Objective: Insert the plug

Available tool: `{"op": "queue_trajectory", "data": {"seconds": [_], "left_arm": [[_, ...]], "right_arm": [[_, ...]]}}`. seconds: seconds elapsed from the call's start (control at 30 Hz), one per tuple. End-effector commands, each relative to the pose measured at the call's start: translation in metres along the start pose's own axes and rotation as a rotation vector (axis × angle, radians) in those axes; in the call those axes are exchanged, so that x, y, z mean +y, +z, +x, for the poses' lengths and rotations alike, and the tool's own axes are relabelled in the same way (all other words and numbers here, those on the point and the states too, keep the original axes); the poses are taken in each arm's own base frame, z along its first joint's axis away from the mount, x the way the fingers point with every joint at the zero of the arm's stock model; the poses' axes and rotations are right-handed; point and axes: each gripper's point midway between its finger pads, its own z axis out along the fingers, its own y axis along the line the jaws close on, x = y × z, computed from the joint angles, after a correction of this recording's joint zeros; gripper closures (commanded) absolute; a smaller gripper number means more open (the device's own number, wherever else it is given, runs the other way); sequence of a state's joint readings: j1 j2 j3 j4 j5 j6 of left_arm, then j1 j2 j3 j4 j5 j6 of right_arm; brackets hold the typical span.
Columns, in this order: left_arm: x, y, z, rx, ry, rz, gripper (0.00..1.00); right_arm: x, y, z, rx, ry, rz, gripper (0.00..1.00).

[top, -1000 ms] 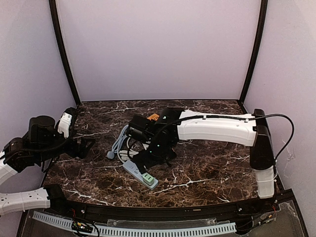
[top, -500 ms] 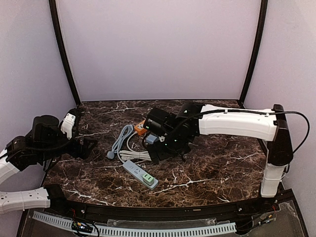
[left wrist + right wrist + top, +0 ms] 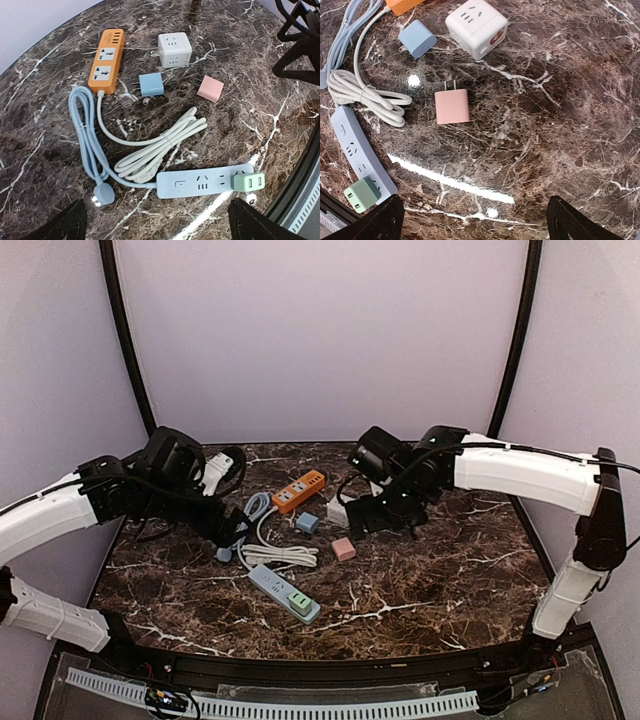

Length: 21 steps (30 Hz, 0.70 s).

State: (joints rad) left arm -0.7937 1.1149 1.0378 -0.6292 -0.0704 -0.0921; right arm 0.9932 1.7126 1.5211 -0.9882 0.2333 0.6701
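1. The pink plug lies flat on the dark marble desk, near the middle. Nothing is touching it.
2. A small blue plug lies near it, a little to the left and farther back. A white cube plug sits on the far side of the pink plug.
3. A pale blue power strip lies on the near side, to the left of the pink plug. A green plug is stuck into its near end.
4. A white cord lies in a tied bundle between the strip and the blue plug.
5. An orange power strip lies at the far side. A grey-blue cord makes a long loop to the left of it.
6. The right hand hangs over the desk by the white cube plug. Its fingers are spread wide and hold nothing.
7. The left hand hangs over the left side, by the grey-blue cord. Its fingers are spread wide too, and it is empty.
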Motion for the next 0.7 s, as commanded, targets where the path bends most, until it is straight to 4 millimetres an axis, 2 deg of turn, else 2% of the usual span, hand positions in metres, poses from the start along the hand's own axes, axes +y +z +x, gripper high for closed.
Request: {"op": "queue_trajectory", "data": {"seconds": [0.0,0.03,0.07,0.1,0.13,0.23,0.4,0.53,0.67], "left_arm": [[-0.025,0.015,-0.019,0.049,0.020,0.135,0.01],[-0.027,0.027,-0.016,0.092,0.018,0.141,0.01],[-0.031,0.025,-0.025,0.095,0.018,0.158,0.01],[-0.034,0.032,-0.033,0.110,0.012,0.164,0.01],[-0.035,0.034,-0.031,0.137,0.007,0.167,0.01],[-0.036,0.045,-0.042,0.157,-0.033,0.156,0.01],[-0.031,0.049,-0.053,0.154,-0.124,0.113,0.01],[-0.027,0.046,-0.060,0.138,-0.165,0.087,0.01],[-0.018,0.050,-0.061,0.132,-0.112,0.033,0.02]], "right_arm": [[-0.023,-0.016,-0.002,-0.048,0.008,-0.012,0.01],[-0.028,-0.016,0.001,-0.047,0.019,-0.018,0.01],[-0.033,-0.017,0.001,-0.055,0.032,-0.031,0.01],[-0.037,-0.017,0.004,-0.059,0.037,-0.043,0.01],[-0.039,-0.016,0.004,-0.071,0.037,-0.058,0.01],[-0.043,-0.010,0.003,-0.109,0.023,-0.077,0.01],[-0.028,0.014,-0.004,-0.202,-0.045,-0.153,0.01],[-0.016,0.023,-0.015,-0.330,-0.104,-0.226,0.01],[-0.004,0.028,-0.027,-0.443,-0.172,-0.274,0.01]]}}
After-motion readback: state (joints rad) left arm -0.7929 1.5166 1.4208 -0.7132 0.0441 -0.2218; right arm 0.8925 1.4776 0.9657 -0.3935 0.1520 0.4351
